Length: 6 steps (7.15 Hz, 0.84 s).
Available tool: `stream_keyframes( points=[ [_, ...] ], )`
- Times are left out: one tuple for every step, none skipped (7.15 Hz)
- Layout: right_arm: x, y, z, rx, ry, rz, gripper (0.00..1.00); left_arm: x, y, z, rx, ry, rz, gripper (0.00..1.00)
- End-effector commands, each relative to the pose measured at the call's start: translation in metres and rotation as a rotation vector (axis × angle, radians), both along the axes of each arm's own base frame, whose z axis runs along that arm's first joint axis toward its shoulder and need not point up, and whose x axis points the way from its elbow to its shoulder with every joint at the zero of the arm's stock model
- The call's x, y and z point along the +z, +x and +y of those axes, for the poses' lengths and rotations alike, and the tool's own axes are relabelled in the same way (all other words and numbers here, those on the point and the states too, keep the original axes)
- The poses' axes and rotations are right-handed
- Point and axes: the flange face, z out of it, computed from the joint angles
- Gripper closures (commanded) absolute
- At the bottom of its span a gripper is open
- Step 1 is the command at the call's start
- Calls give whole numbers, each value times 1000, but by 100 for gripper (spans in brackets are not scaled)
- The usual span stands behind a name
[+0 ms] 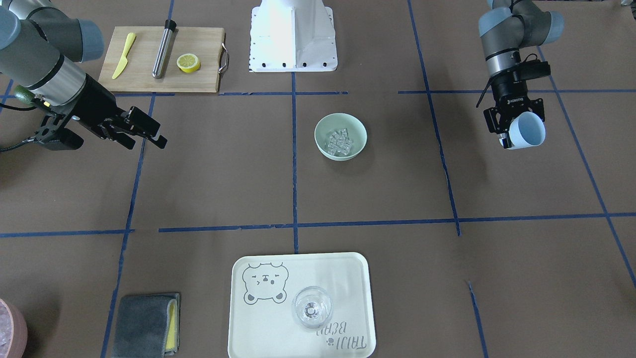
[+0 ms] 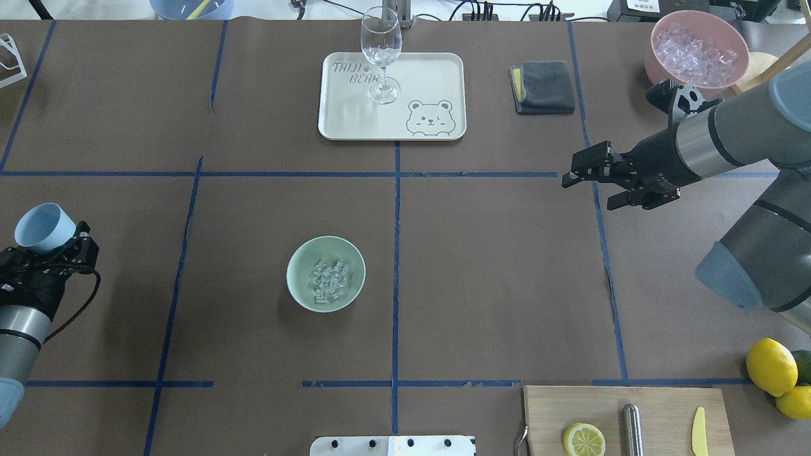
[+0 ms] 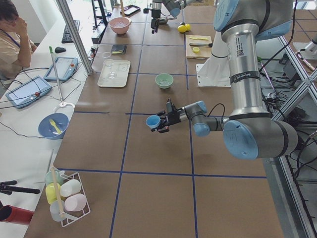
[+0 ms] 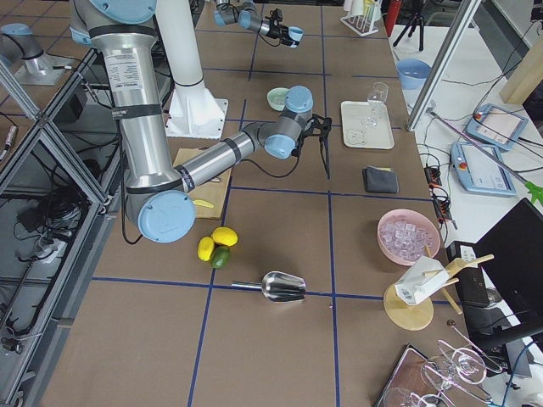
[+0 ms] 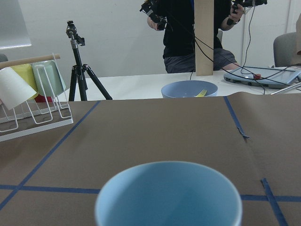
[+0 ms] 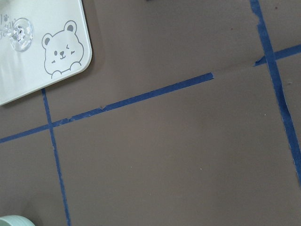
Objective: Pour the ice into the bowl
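Note:
The mint-green bowl (image 2: 298, 266) (image 1: 323, 127) stands near the table's middle and holds a small heap of clear ice (image 2: 329, 280) (image 1: 339, 141). My left gripper (image 2: 63, 244) (image 1: 519, 132) hovers well off to the bowl's side, shut on a light blue cup (image 2: 43, 228) (image 1: 528, 130) that is tilted with its mouth facing away from the arm. In the left wrist view the cup's (image 5: 169, 195) inside looks empty. My right gripper (image 2: 589, 189) (image 1: 146, 143) hangs open over bare table on the other side, with nothing between its fingers.
A pink container (image 2: 700, 47) of ice sits at the far right corner. A white tray (image 2: 437, 76) carries a wine glass (image 2: 381, 57), with a grey cloth (image 2: 542, 85) beside it. A cutting board (image 2: 659, 405) with a lemon half, whole lemons (image 2: 770, 367) and a metal scoop (image 4: 284, 287) lie near the right arm.

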Motion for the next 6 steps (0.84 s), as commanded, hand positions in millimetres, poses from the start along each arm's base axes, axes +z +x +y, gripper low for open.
stream_keyframes(
  points=[
    [-7,4,3,4,11,-9,0,54,-4,1,-74,8,7,100],
    [-8,4,4,4,13,-10,0,62,2,0,-97,23,13,100],
    [-10,5,5,4,16,-13,0,57,8,-2,-101,29,23,100],
    [-11,5,6,4,18,-15,0,58,11,-4,-115,54,7,100],
    [-11,7,8,5,17,-15,0,61,17,-5,-116,55,-1,100],
    [-11,8,8,6,19,-16,0,76,17,-5,-116,51,-30,100]
  ],
)
